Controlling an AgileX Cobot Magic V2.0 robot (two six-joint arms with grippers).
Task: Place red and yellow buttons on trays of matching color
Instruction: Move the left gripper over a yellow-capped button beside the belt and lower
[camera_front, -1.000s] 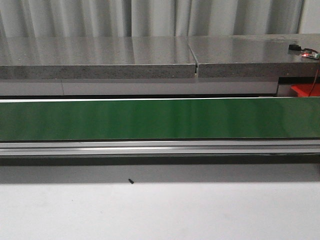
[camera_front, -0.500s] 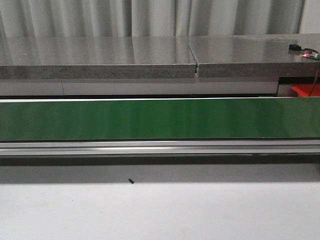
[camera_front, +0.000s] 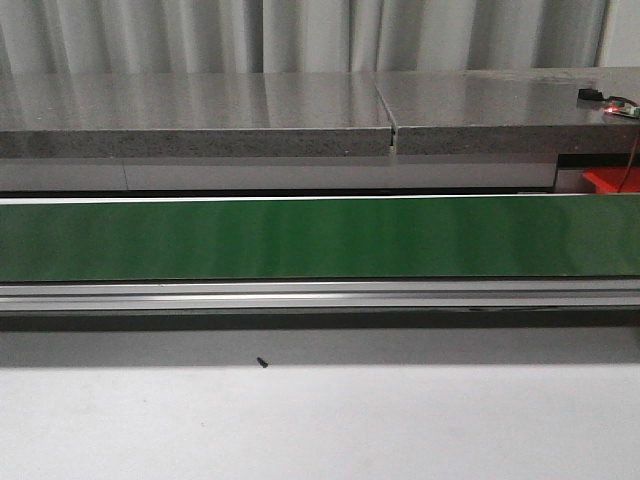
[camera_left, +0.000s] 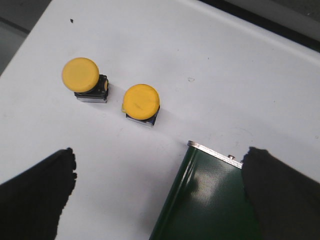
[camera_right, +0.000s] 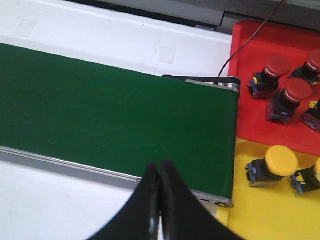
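Fingers (camera_right: 159, 200) of the right arm are pressed together, holding nothing, over the green belt (camera_right: 115, 120); beyond its end, red buttons (camera_right: 276, 67) sit on the red tray (camera_right: 250, 120) and yellow buttons (camera_right: 281, 160) on the yellow tray (camera_right: 260, 210). Left fingers (camera_left: 37, 195) spread wide — two yellow buttons (camera_left: 141, 101) rest on the white worktop (camera_left: 200, 75) ahead.

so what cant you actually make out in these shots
- Front view: neither arm and no buttons show; only the green belt and a corner of the red tray.
- Right wrist view: the red tray and yellow tray run off the edge, so their button count is unknown.
- Left wrist view: the left gripper fingers are cut off.
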